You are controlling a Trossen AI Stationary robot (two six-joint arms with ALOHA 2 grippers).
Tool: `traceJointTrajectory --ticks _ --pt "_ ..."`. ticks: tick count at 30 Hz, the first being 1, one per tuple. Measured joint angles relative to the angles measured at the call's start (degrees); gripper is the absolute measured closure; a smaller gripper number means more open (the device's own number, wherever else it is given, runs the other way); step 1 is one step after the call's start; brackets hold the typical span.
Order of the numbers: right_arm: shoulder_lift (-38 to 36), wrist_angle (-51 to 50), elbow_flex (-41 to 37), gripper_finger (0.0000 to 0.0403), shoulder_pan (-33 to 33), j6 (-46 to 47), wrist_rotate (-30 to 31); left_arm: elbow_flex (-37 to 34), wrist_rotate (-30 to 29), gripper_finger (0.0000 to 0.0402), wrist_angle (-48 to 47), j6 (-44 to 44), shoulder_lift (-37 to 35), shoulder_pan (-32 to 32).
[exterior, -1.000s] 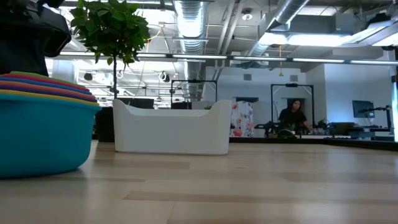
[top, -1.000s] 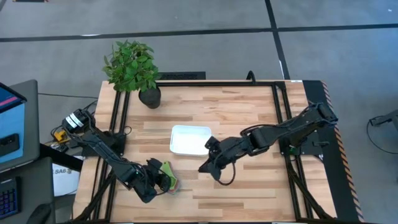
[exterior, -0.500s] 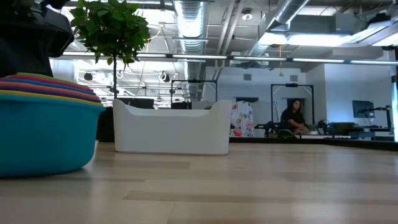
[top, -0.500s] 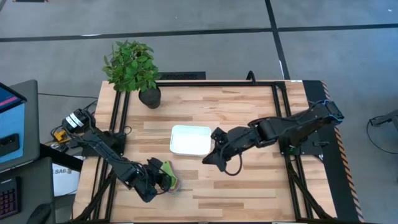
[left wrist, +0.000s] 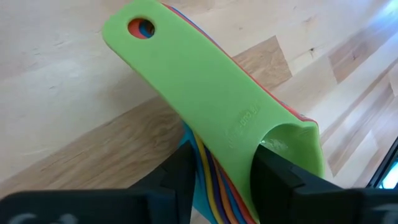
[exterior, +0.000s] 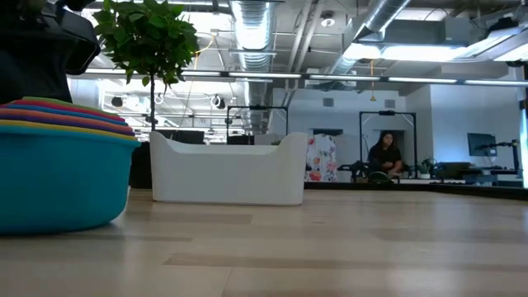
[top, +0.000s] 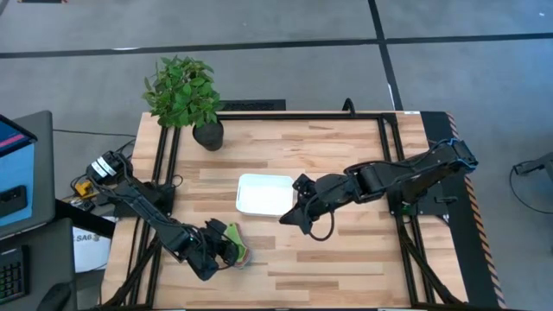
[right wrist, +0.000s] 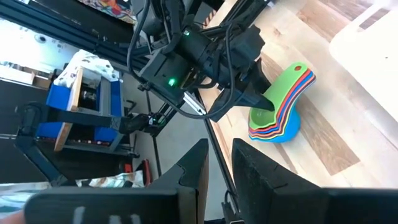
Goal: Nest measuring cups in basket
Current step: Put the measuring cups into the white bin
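The measuring cups (top: 234, 243) sit nested in one stack near the table's front left, green cup on top, teal cup (exterior: 58, 190) lowest and resting on the wood. Their handles (left wrist: 186, 74) lie stacked and jut away from my left gripper (top: 223, 249), which is shut on the stack. The white basket (top: 246, 181) stands at mid-table with nothing showing in it. My right gripper (top: 287, 219) hangs in the air just off the basket's right front corner, its fingers (right wrist: 194, 171) a narrow gap apart with nothing between them. My left gripper has the nested stack between its two fingers where the handles meet the bowls (left wrist: 208, 174). One finger (left wrist: 277, 177) stands by the green cup's bowl (left wrist: 289, 140), the other (left wrist: 180, 183) outside the stack. It slants down from the table's left. The stack's bottom rests on the table.
A potted plant (top: 208, 134) stands at the far left corner. A black frame (top: 393, 164) runs along the table's sides. Bare wood lies between the stack and the basket. One person sits far off in the room behind (exterior: 386, 153).
My right gripper has risen a little and drawn toward the table's far edge, closer to the basket's right front corner, then held still. Its finger gap looks unchanged.
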Motion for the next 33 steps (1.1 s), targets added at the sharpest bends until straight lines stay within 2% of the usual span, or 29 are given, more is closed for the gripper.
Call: traceJointTrajectory --ticks 5,23,29,33 --pt "0.0 0.0 0.0 0.0308 0.0 0.0 0.1 -0.2 0.5 0.0288 -0.9 0.6 -1.6 0.0" --pt "0.0 -0.1 0.0 0.0308 -0.9 -1.6 -0.1 -0.2 1.8 0.0286 -6.3 7.2 -14.7 2.7" --pt "-0.3 -0.5 0.0 0.0308 -0.9 -2.5 -0.1 -0.1 0.8 0.0287 -6.2 12.1 -20.4 6.5" --pt "-1.1 -1.1 0.0 0.0308 -0.8 -2.8 -0.1 -0.1 0.7 0.0287 -4.9 18.8 -24.3 11.3"
